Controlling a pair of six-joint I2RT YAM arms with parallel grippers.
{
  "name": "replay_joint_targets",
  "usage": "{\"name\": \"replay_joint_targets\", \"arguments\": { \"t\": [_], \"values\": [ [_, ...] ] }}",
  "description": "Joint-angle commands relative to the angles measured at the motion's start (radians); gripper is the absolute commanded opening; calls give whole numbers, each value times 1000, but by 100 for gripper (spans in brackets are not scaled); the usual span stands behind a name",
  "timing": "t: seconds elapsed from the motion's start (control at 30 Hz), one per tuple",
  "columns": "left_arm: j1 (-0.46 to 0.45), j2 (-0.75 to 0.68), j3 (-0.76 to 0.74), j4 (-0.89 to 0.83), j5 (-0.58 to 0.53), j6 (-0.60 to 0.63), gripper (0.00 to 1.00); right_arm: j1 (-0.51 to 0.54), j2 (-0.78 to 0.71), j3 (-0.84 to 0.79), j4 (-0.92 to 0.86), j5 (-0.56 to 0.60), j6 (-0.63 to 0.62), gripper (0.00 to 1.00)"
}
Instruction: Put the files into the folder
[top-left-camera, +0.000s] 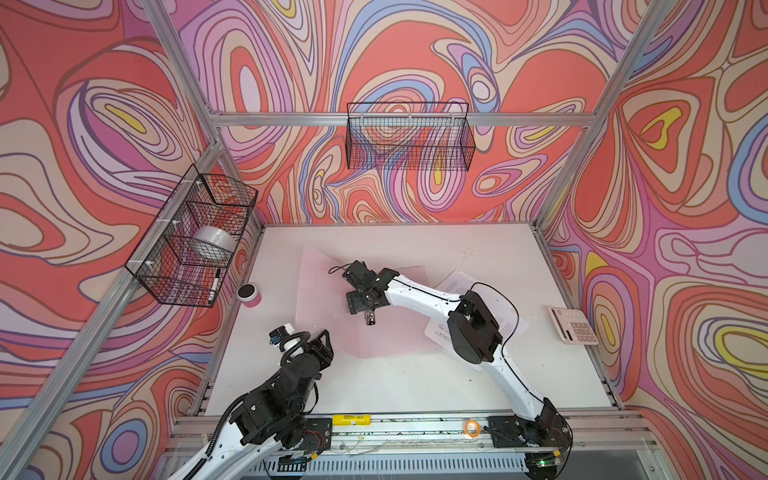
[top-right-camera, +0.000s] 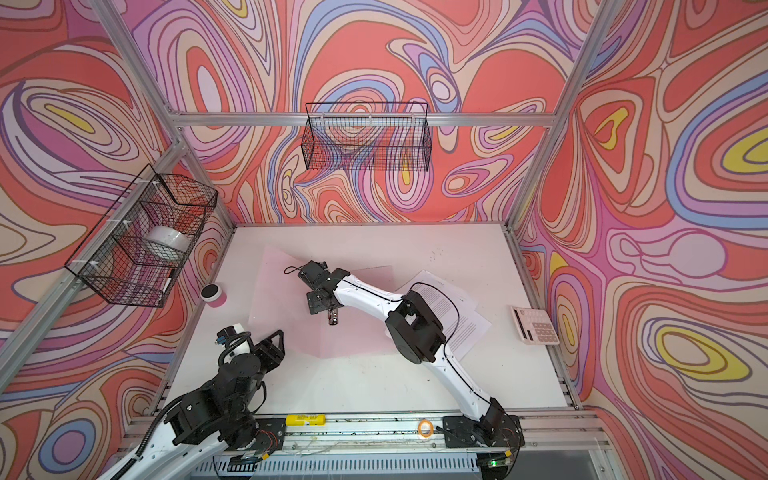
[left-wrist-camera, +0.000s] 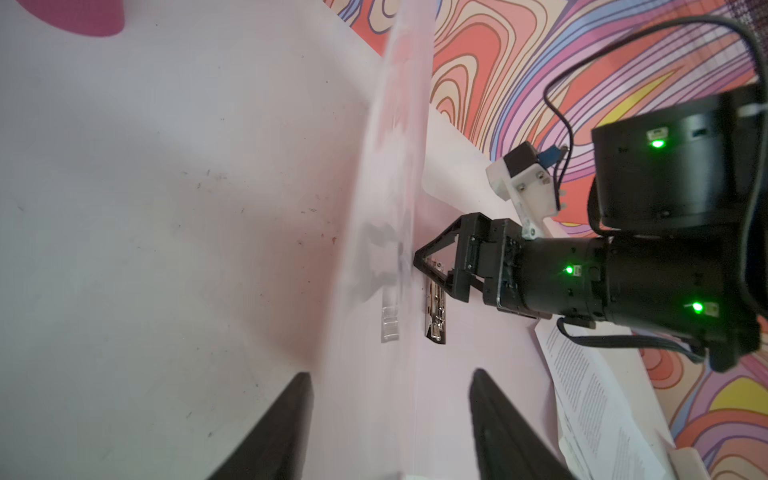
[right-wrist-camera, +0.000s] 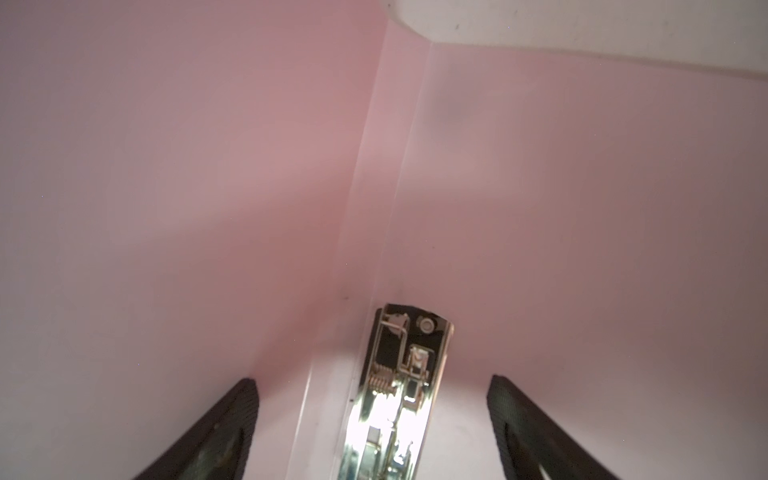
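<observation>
files (top-left-camera: 453, 282) under arm (top-left-camera: 473, 328) (partly), clip (right-wrist-camera: 399, 374) cropped

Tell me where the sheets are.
In both top views the sheets lie right of centre, between the folder and calculator, partly under the right arm.

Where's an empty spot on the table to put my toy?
Bare table in front of the folder, along the near edge. Also the far right corner, behind the files and calculator. The middle is crowded.
</observation>
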Motion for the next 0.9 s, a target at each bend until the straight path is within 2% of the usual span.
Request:
{"name": "replay_joint_targets", "arguments": {
  "t": [0.0, 0.17, 0.23, 0.37, 0.47, 0.63, 0.87],
  "values": [
    [6, 2, 80, -90, 0, 57, 100, 20, 53, 4, -82, 47, -2, 89],
    [6, -15, 200, -219, -30, 131, 100, 22, 62, -24, -81, 65, 17, 89],
    [6, -14, 301, -272, -38, 159, 100, 24, 70, -30, -81, 69, 20, 88],
    [6, 37, 463, -367, -28, 185, 100, 27, 96, -37, -89, 91, 23, 88],
    [6, 90, 560, -370, 4, 227, 100, 27, 103, -66, -70, 84, 29, 88],
    [6, 199, 604, -207, 87, 312, 100, 27, 56, -156, 0, 45, 48, 88],
    [9, 434, 497, 172, 141, 391, 98, 24, -100, -318, 172, -78, 68, 85]
  ]
}}
